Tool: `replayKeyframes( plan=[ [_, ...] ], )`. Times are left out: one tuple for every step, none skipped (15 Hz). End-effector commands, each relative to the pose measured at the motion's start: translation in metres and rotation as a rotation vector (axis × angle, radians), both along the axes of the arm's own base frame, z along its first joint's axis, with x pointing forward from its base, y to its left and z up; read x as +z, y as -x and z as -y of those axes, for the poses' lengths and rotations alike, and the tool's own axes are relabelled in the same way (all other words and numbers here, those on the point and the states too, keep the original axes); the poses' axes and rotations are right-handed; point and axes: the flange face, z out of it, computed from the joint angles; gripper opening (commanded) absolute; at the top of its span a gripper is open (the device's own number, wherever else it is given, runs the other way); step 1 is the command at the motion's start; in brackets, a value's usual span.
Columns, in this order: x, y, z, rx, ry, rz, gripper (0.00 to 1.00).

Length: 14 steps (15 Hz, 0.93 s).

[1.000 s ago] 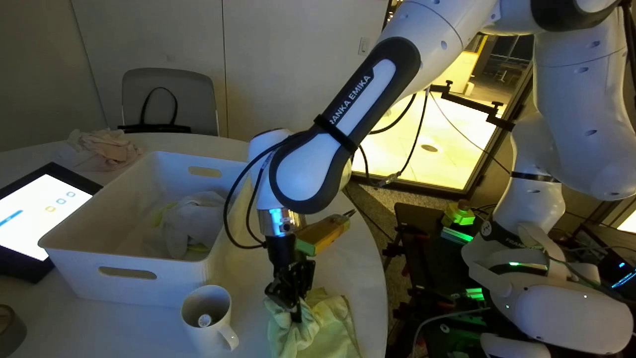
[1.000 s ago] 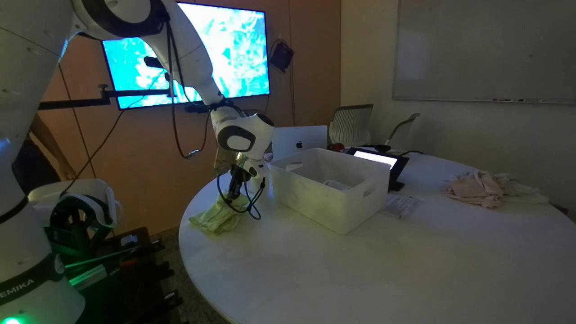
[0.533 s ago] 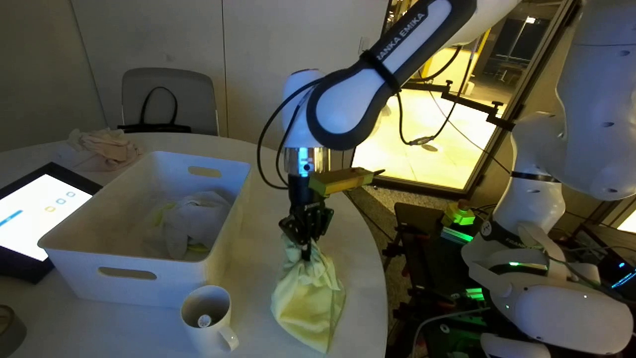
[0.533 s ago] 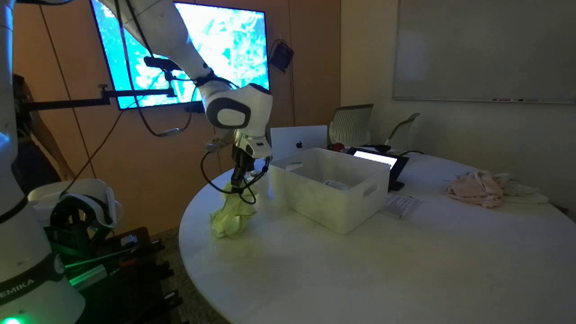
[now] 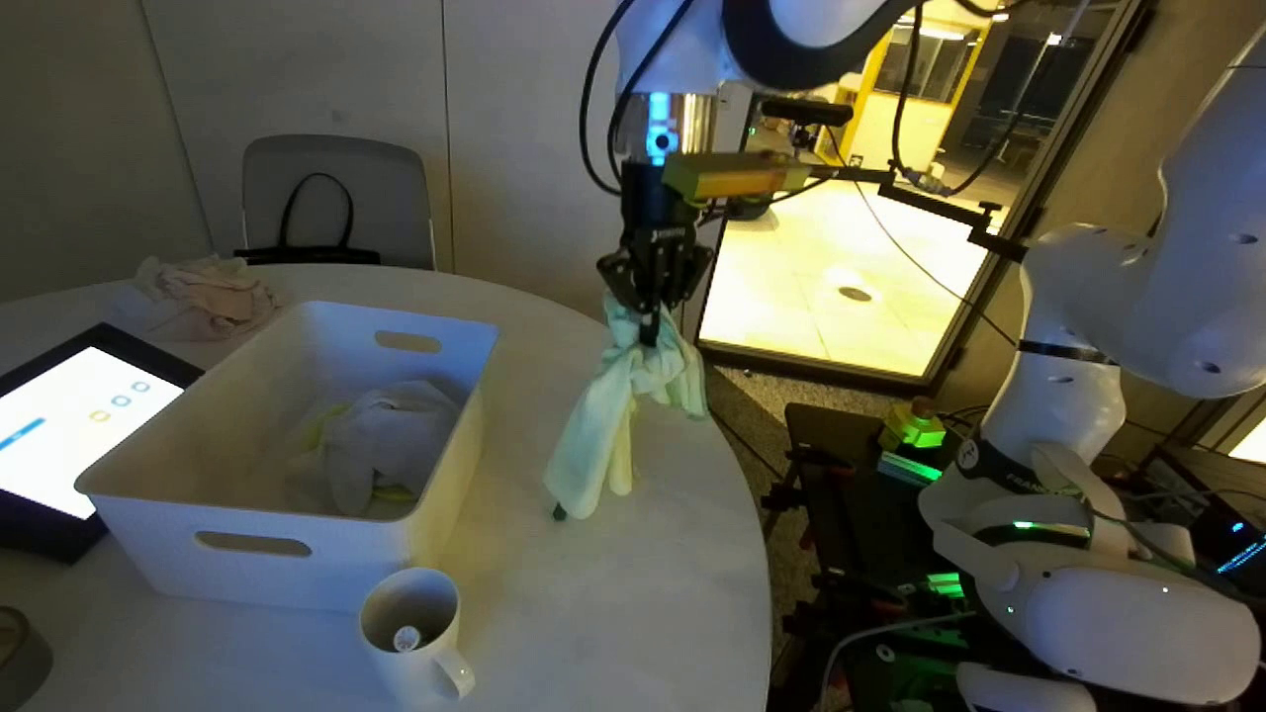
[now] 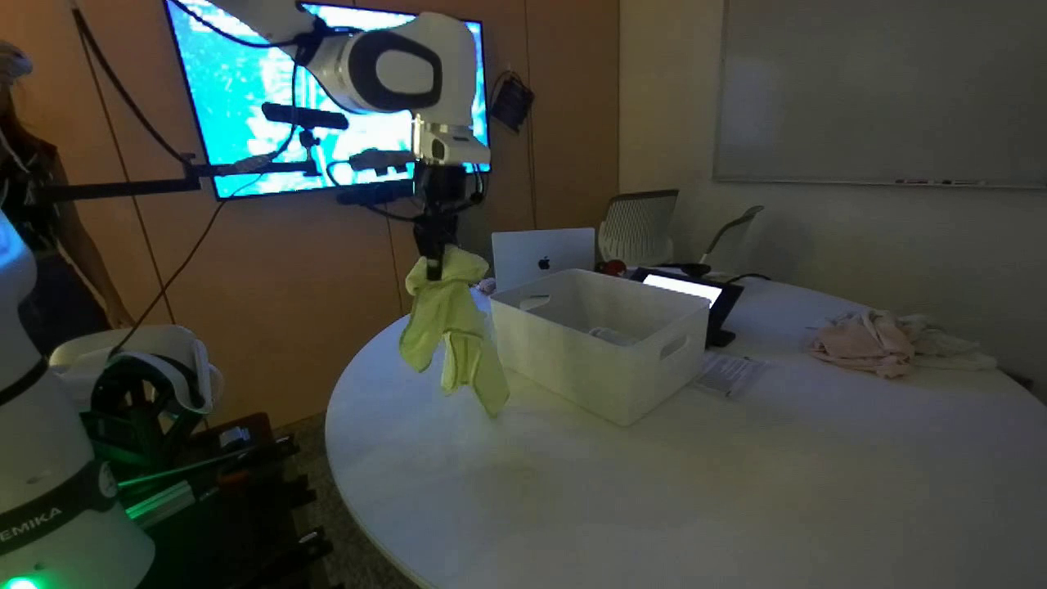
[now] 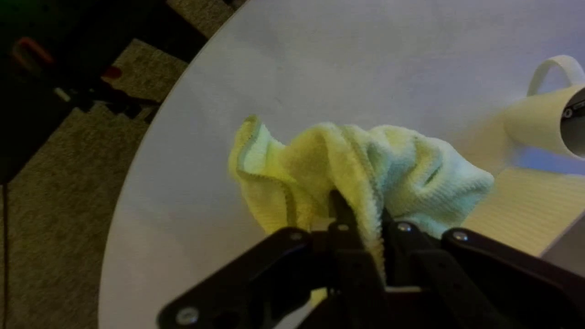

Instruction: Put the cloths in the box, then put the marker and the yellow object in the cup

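Outside the table's [image 6: 654, 507] edge, EMIKA is read on the arm [image 6: 49, 458]; behind the box [image 6: 572, 360], in an exterior view alone, an Apple-marked laptop [image 6: 564, 245] is shown; inside that edge, a yellow-green cloth [image 6: 446, 323] is pinched in the near-closed gripper [image 6: 434, 268]

Wrist view downward, exterior views across table [image 6: 654, 507]

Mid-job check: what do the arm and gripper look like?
The arm is white with black trim, pale EMIKA lettering low down, a shiny metallic collar and black cables. The gripper is black, with jointed linkages and silvery screw heads.
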Motion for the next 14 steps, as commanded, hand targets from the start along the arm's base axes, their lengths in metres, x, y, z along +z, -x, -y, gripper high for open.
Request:
replayKeyframes(
  plan=[
    [0.071, -0.006, 0.007, -0.008, 0.074, -0.001, 0.11],
    [0.085, -0.01, 0.007, -0.004, 0.089, -0.011, 0.11],
    [0.098, -0.015, 0.006, 0.003, 0.098, -0.018, 0.11],
    [0.108, -0.019, 0.006, 0.007, 0.108, -0.024, 0.11],
    [0.117, -0.023, 0.006, 0.011, 0.117, -0.028, 0.11],
    [0.128, -0.027, 0.006, 0.015, 0.125, -0.027, 0.11],
    [0.138, -0.03, 0.006, 0.016, 0.133, -0.02, 0.11],
    [0.147, -0.036, 0.005, 0.022, 0.143, -0.007, 0.11],
    [0.155, -0.043, 0.004, 0.031, 0.15, 0.005, 0.11],
    [0.162, -0.053, 0.003, 0.043, 0.157, 0.021, 0.11],
    [0.168, -0.062, 0.001, 0.05, 0.163, 0.036, 0.11],
    [0.172, -0.074, -0.002, 0.06, 0.172, 0.056, 0.11],
    [0.174, -0.087, -0.006, 0.07, 0.181, 0.072, 0.11],
    [0.176, -0.098, -0.009, 0.079, 0.188, 0.086, 0.11]
  ],
)
